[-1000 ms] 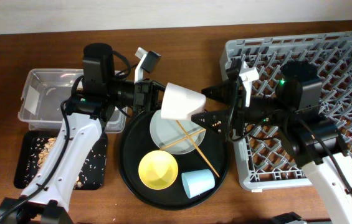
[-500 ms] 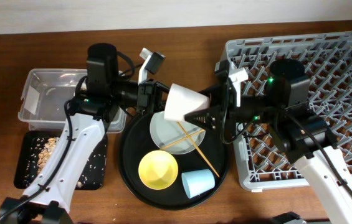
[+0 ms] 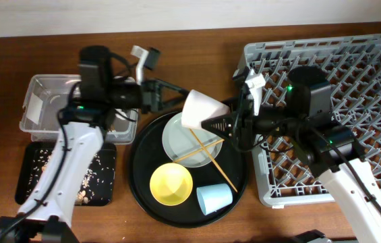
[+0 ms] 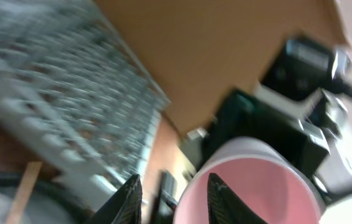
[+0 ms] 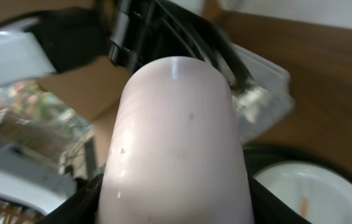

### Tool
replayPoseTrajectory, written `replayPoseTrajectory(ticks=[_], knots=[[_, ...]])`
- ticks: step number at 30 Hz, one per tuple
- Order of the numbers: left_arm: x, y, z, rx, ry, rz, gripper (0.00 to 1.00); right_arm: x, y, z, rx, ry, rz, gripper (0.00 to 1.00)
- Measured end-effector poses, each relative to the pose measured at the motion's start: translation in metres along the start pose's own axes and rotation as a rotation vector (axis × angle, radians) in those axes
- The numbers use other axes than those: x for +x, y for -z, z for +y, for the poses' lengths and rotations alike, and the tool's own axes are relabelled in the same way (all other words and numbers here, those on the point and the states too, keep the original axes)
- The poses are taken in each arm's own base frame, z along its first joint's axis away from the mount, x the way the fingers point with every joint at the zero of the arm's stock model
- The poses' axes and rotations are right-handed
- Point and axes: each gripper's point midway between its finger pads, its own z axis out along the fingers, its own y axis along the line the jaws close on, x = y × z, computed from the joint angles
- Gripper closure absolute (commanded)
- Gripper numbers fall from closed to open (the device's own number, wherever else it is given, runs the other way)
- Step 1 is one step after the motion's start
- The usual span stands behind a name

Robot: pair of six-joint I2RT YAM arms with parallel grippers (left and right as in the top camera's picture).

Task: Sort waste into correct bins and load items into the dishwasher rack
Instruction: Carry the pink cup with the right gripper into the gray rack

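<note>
pink cup [image 3: 200, 110] held sideways, mouth toward left gripper [image 3: 179, 96], apparently released, right gripper [image 3: 214, 116] clamping base

I'm noting pink cup [image 3: 200, 108] showing smooth, glossy plastic; three o'clock, rack [image 3: 311, 44] looking matt grey plastic; table [image 3: 197, 40] showing wood.

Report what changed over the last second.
The right gripper closed on the pink cup; the left gripper let go and drew back left. Plate, bowl, blue cup and chopsticks stayed on the tray.
</note>
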Motion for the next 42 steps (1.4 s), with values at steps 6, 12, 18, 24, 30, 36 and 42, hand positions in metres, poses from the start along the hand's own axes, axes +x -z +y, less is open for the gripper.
replayPoseTrajectory(ticks=[6, 12, 18, 24, 30, 36, 42], knots=[[0.007, 0.062, 0.083, -0.398, 0.29, -0.141, 0.65, 0.044, 0.034, -0.086, 0.498, -0.245, 0.107, 0.5], [0.058, 0.093, 0.129, -0.74, 0.4, -0.046, 0.66, 0.051, 0.127, -0.152, 0.924, -0.42, 0.076, 0.51], [0.072, 0.102, 0.139, -0.85, 0.357, 0.021, 0.66, 0.069, 0.137, -0.196, 1.001, -0.48, 0.148, 0.5], [0.078, 0.083, 0.135, -0.85, 0.297, 0.086, 0.66, 0.066, 0.119, -0.244, 1.002, -0.426, 0.15, 0.5], [0.086, 0.067, 0.133, -0.866, 0.247, 0.146, 0.66, 0.065, 0.112, -0.262, 1.002, -0.412, 0.142, 0.5], [0.089, 0.059, 0.133, -0.892, 0.214, 0.172, 0.64, 0.085, 0.099, -0.285, 0.996, -0.448, 0.191, 0.38], [0.089, 0.065, 0.138, -0.934, 0.206, 0.172, 0.61, 0.087, 0.097, -0.287, 0.99, -0.449, 0.201, 0.08]])
